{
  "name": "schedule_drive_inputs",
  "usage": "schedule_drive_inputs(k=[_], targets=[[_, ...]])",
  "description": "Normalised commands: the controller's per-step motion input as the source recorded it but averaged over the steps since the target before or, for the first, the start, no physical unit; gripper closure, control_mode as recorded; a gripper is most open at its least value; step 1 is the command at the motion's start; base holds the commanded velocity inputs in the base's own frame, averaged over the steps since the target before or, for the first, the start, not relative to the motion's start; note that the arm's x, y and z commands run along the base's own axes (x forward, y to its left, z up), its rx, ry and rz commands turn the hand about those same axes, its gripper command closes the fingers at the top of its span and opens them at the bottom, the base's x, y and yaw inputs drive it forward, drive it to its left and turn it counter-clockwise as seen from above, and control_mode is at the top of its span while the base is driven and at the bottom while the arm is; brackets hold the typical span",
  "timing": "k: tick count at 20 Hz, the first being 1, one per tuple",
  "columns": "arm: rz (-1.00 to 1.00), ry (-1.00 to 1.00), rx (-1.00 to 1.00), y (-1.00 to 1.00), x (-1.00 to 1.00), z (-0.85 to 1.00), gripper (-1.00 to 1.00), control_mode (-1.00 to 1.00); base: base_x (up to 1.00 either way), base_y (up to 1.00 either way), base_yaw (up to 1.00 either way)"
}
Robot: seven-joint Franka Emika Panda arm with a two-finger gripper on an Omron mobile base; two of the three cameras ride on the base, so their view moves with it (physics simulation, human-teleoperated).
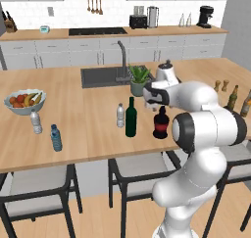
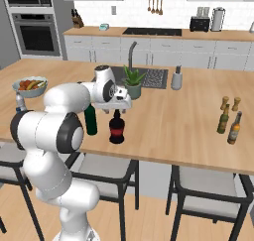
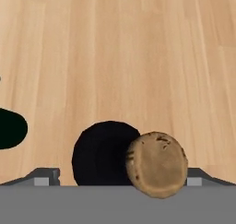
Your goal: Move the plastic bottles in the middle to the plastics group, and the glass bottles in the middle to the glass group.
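End effector (image 2: 117,107) released, directly above squat round dark glass bottle with red label (image 2: 117,128).
Hand view: cork top at 6 o'clock, between spread tips; wooden counter (image 2: 173,116) below.

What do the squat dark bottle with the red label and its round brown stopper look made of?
Squat dark bottle with red label: probably glass, with a near-black, opaque body and little visible shine. Round brown stopper: likely cork, tan and mottled with dark flecks, matte.

White-tiled kitchen wall (image 1: 68,9), grey cabinets (image 1: 88,51), wooden island counter (image 1: 88,129) — dark-framed stools (image 1: 37,190) on wood floor (image 1: 98,222)
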Motion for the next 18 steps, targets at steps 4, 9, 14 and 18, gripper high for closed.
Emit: schedule_drive_inputs(k=[4, 9, 14, 18], targets=[[0.0, -0.15, 0.0, 0.0, 0.02, -0.08, -1.0, -1.0, 0.0, 0.0, 0.0], [0.0, -0.23, 0.0, 0.0, 0.0, 0.0, -1.0, -1.0, 0.0, 0.0, 0.0], [0.0, -0.18, 0.0, 0.0, 0.01, 0.0, -1.0, -1.0, 0.0, 0.0, 0.0], [0.0, -0.05, 0.0, 0.0, 0.14, 0.0, 1.0, -1.0, 0.0, 0.0, 0.0]])
